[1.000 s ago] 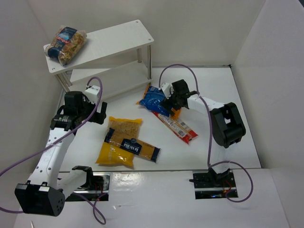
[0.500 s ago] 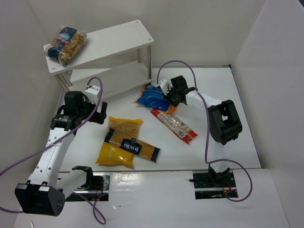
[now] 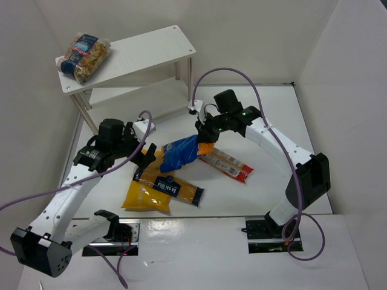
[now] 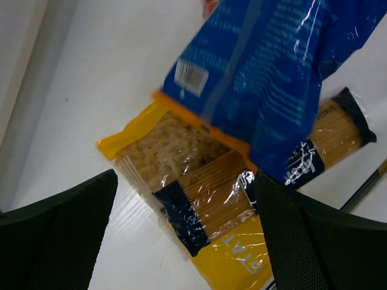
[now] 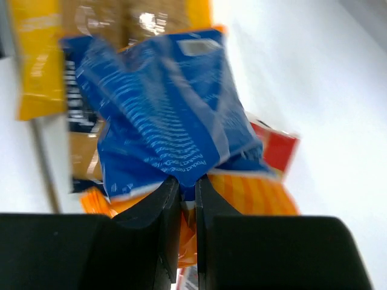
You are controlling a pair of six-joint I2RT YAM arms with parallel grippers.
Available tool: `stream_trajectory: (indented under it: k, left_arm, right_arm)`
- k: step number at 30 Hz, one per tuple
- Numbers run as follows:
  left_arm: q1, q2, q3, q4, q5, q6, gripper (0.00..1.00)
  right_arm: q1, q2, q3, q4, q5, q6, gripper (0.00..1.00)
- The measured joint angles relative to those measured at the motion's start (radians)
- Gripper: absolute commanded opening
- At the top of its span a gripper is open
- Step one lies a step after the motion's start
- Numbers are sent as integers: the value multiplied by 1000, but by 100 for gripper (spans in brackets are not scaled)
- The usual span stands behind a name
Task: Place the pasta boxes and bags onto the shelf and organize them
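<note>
We are seeing the blue bag (image 3: 179, 153) hanging off the worktop (image 3: 260, 121) now. Half a second ago it was lying flat near the shelf (image 3: 151, 51). The right gripper (image 3: 204, 136) is clamping the bag's orange end, its fingers (image 5: 158, 208) pinched tight on the film. The bag has also shifted toward the near left, and in the top view it is overlapping the yellow packs. The left gripper (image 3: 147, 158) has swung in from the left side and is hovering, jaws spread wide and empty, just above the big yellow bag (image 3: 142, 193).

We are counting five packs. One is in the right gripper. Three are lying on the worktop: the big yellow bag, the long yellow pack (image 3: 172, 187) lying across it, and the long red-and-clear pack (image 3: 228, 164). The spiral-pasta bag (image 3: 84, 55) is sitting on the shelf's top board.
</note>
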Motion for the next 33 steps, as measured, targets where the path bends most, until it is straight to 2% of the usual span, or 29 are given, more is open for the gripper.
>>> stream_trajectory:
  k: [6,11,26,30,33]
  left_arm:
    - [-90,16,-23,45,44,66,99]
    - [-143,61,-52,55,83,118,95]
    - [-208,116,-47,84,201,126,94]
    - [-244,132,-47,98,179,125,93]
    - [-288,153,-47,143,88,110,89]
  right_arm:
    - [7,-8,-24,-32,-124,-2,0]
    - [0,-3,-18,-52,-183,-3,0]
    - [-68,106,45,-37,-271,104,0]
    - [-94,140,84,-34,-285,137,0]
    - [-103,165,113,-32,-298,161,0]
